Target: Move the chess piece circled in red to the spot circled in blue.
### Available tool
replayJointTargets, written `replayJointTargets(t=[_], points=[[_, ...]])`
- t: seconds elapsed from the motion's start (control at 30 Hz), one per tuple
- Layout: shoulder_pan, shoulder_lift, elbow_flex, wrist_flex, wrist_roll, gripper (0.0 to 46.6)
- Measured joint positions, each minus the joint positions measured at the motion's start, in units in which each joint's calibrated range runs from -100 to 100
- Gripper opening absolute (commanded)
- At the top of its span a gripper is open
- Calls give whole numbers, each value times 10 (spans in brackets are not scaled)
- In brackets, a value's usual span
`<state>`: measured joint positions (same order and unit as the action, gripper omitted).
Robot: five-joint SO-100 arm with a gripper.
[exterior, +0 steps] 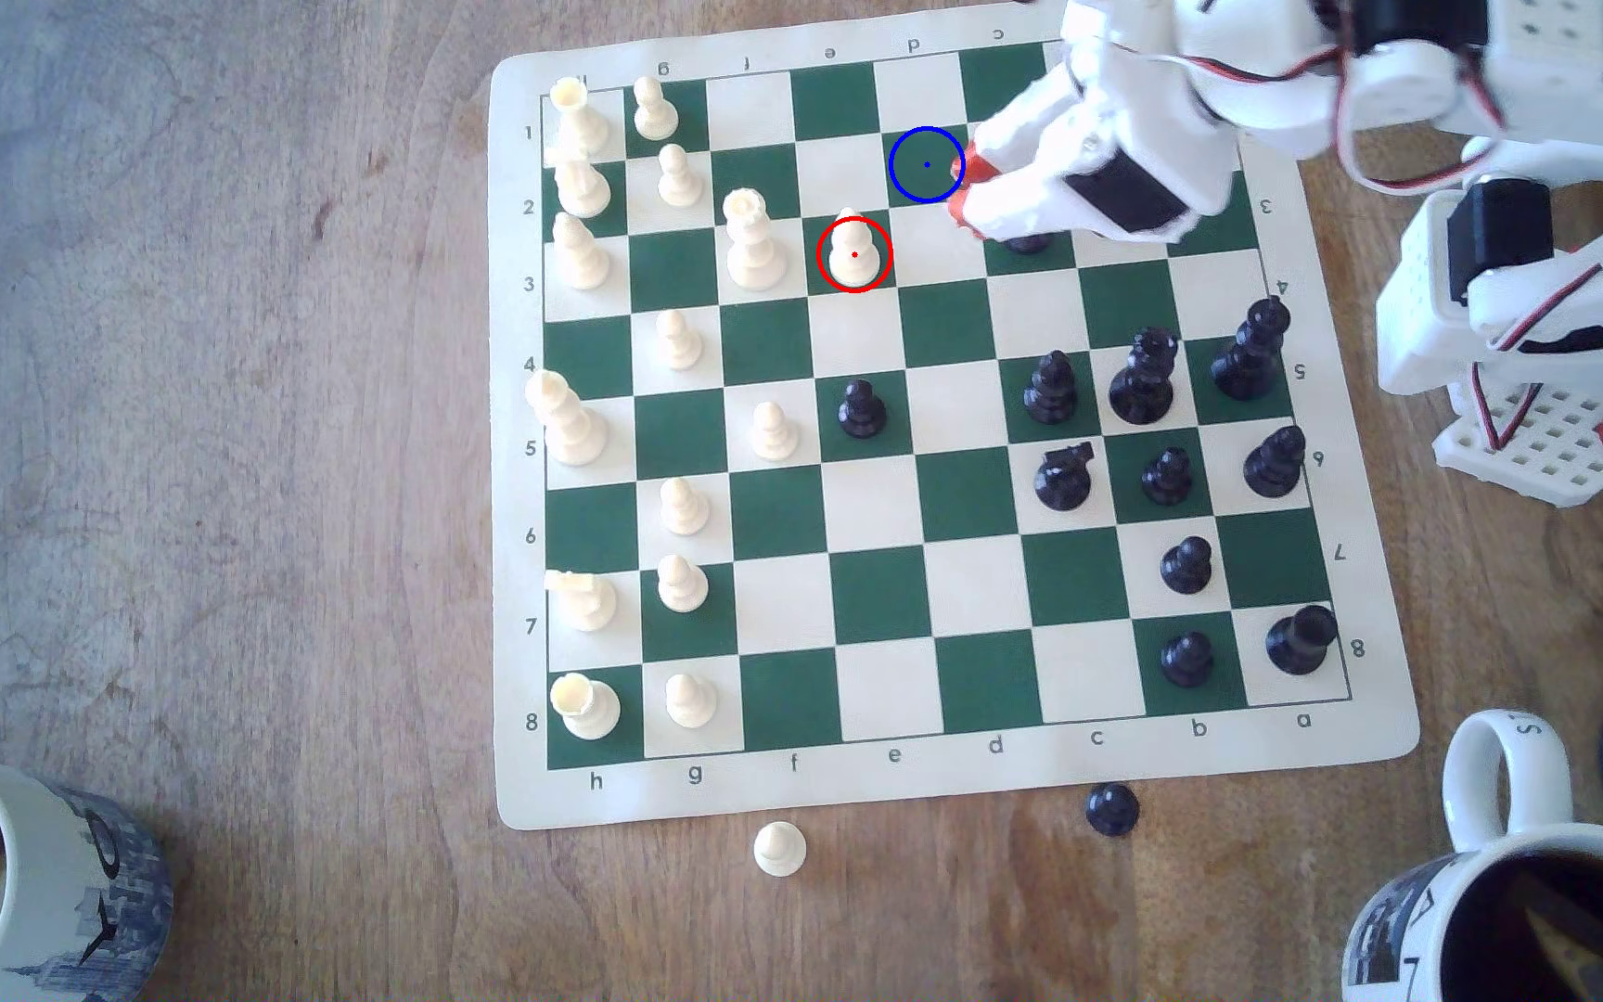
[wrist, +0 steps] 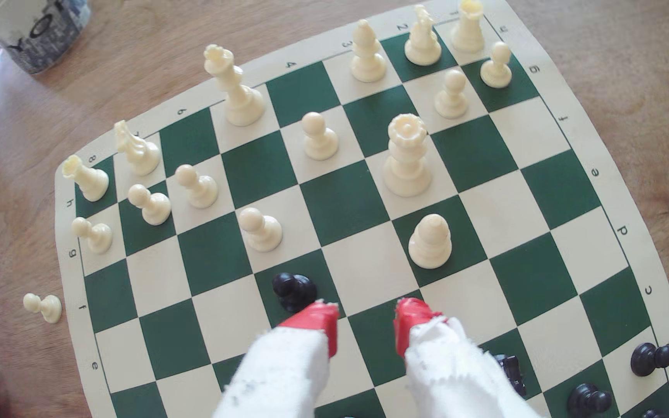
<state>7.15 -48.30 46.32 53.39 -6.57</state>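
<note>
The chess piece circled in red, a cream bishop [exterior: 854, 252], stands upright on a green square of the chessboard [exterior: 971, 780]. The spot circled in blue [exterior: 913, 152] is a bare green square one step diagonally away, toward the exterior view's upper right. My gripper [exterior: 961, 193] hovers just to the exterior view's right of both, open, its upper red fingertip [exterior: 958, 170] at the blue ring's edge. In the wrist view the bishop [wrist: 430, 241] stands a little beyond the open gripper [wrist: 367, 321], with nothing between the red fingertips.
A tall cream crowned piece [exterior: 754, 241] stands one square to the exterior view's left of the bishop. A black pawn [exterior: 860, 407] stands two rows nearer. A black piece [exterior: 1027, 243] sits under the arm. Two mugs [exterior: 27, 867] [exterior: 1530, 896] and two loose pawns [exterior: 779, 848] lie off the board.
</note>
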Motion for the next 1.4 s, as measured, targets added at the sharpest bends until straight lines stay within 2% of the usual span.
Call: replayJointTargets(t=[0.2, 0.37, 0.47, 0.6, 1.4], points=[[34, 106, -66, 0, -3, 135], [32, 165, -99, -7, -1, 142], [50, 220, -127, -20, -2, 146], [60, 272, -147, -34, 6, 149], [58, 428, -172, -110, 10, 148]])
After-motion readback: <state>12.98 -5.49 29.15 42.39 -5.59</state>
